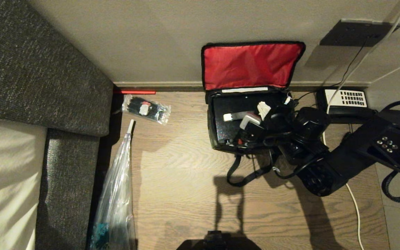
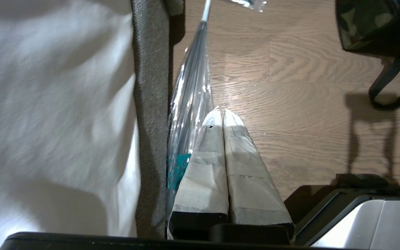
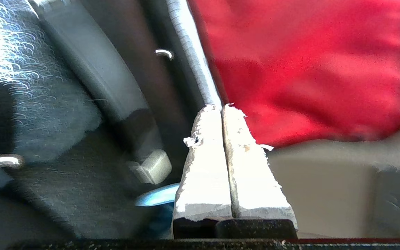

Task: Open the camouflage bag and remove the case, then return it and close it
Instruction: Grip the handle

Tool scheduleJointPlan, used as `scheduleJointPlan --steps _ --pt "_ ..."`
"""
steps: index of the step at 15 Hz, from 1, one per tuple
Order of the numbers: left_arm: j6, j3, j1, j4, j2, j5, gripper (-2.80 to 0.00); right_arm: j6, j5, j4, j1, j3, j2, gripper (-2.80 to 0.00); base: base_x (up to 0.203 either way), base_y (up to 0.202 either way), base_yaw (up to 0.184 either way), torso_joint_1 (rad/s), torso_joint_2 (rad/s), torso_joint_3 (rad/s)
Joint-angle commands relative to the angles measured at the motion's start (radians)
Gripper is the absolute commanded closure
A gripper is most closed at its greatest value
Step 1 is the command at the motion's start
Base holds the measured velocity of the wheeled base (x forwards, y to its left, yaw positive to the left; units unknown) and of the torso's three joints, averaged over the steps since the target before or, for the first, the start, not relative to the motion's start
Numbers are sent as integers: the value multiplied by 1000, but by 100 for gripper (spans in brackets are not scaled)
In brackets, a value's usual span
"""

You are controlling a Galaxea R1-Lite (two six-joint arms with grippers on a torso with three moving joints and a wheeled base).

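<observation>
My left tool [image 2: 222, 114] is parked beside the bed, its taped fingers pressed together on nothing, tips hovering over the wooden floor [image 1: 186, 166] next to a long clear plastic bag [image 1: 116, 194]. A smaller plastic bag of black items [image 1: 146, 108] lies near the skirting. Neither is part of the job; the risk here is only that the base shifts and drags the long bag.

The camouflage bag [image 1: 221, 142] sits on the floor against the wall, its red-lined lid [image 1: 250, 66] thrown back and leaning upright. The case [image 1: 227, 128] lies flat inside, filling most of the opening.

My right tool [image 1: 255, 121] reaches into the bag from the right. In the right wrist view its fingers [image 3: 203, 139] are closed flush together — nothing visible between them — with the tips at the rear zipper edge below the lid lining.

Hazards, as I judge them:

- Closed fingers cannot take the case; lifting now would come away empty or merely nudge it.
- The case fits tightly — a grip on one edge could tilt and jam it against the soft wall.
- The strap handles [image 1: 241, 173] lie loose in front and could snag my arm.
- The black telephone [image 1: 346, 100] and its cables sit just beside my right arm; a wide swing could catch them.
</observation>
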Motion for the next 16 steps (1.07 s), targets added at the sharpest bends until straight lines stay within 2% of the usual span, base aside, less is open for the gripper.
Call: scheduleJointPlan --steps 1,10,13,14,16 --pt "0 2 0 1 1 0 0 -6 -3 -2 3 15 -27 0 0 0 0 0 0 0" --pt "0 2 0 1 1 0 0 2 -8 8 10 74 -7 0 0 0 0 0 0 0" --pt "0 2 0 1 1 0 0 66 -17 27 27 81 -36 0 0 0 0 0 0 0" --pt "0 2 0 1 1 0 0 104 -31 34 41 84 -41 0 0 0 0 0 0 0" --pt "0 2 0 1 1 0 0 118 -85 67 62 97 -74 0 0 0 0 0 0 0"
